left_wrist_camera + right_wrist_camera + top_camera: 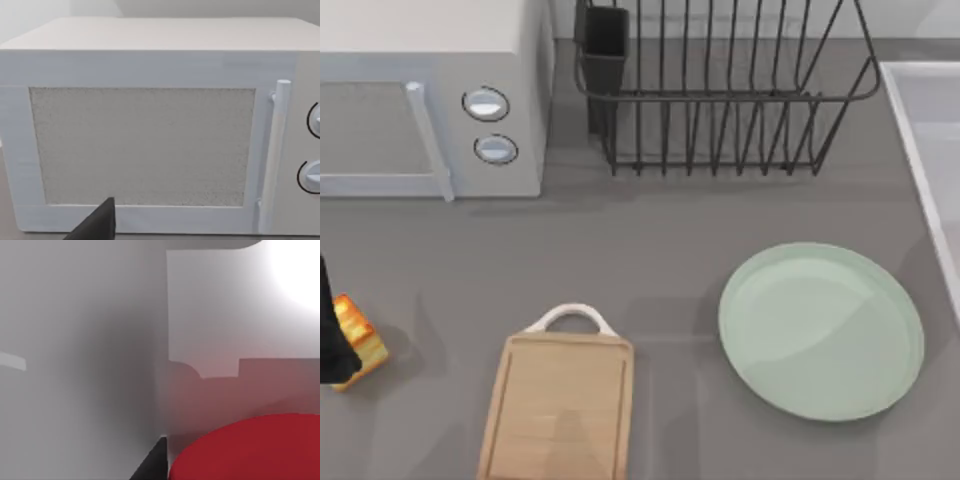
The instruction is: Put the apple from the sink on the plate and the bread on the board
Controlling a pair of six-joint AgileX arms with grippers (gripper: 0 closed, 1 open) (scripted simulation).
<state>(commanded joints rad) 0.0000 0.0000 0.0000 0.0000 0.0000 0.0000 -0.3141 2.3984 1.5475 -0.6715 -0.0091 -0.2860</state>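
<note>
Bright red apple (250,450) looms nearest the right wrist camera, against the pale grey sink (90,365); whether that gripper holds it cannot be told. Top view: white microwave (430,95) upper left, mint-green round plate (820,330) lower right, light wooden board (560,410) bottom centre, golden toasted bread (358,340) at the left edge beside the dark left gripper (328,335), grip unclear.

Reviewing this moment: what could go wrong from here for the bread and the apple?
The bread sits at the table's far left edge against the left gripper; a poor grasp might knock it off. In the right wrist view the apple lies close to the sink wall, so the right gripper's finger might scrape it.
</note>
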